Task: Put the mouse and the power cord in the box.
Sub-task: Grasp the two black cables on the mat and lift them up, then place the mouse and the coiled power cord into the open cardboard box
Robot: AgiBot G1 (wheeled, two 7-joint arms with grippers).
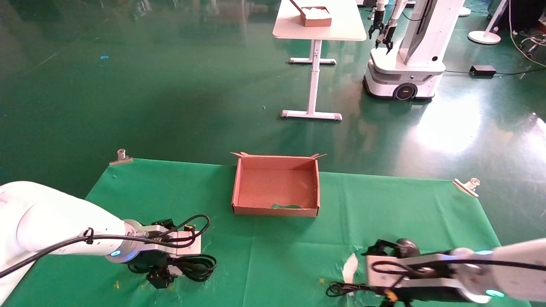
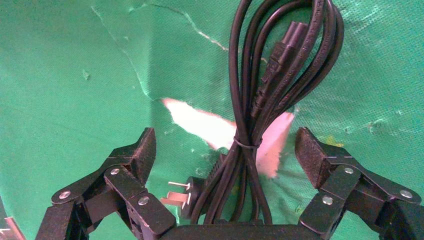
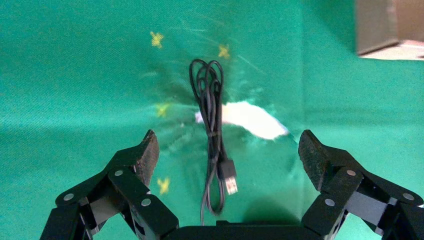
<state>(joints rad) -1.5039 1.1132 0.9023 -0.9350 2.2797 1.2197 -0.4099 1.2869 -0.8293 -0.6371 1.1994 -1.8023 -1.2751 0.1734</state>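
A: Where is the left gripper (image 2: 225, 152) at this moment?

B: It is low over the green cloth (image 1: 264, 256), at the robot's left near corner of the table. Its jaws are wide apart, and the power cord (image 2: 277, 75) lies between them on the cloth, not gripped. The loops are bound with a thin tie, and its plug (image 2: 187, 192) is close to the gripper's base.

A: And the right gripper (image 3: 227, 155)?

B: It is at the right near corner, also with jaws spread apart and nothing in them. Under it lies the thin cable (image 3: 212, 125) of the mouse, in a small bundle, with the USB plug (image 3: 229, 176) at one end. The mouse (image 1: 407, 245) itself is just behind the right arm's wrist, on the cloth.

A: And the box (image 1: 276, 209)?

B: It stands in the middle of the table, farther from the robot, well apart from both grippers. Its top is open, and I see only the brown bottom and a small green patch inside. The cloth is torn in places near both grippers.
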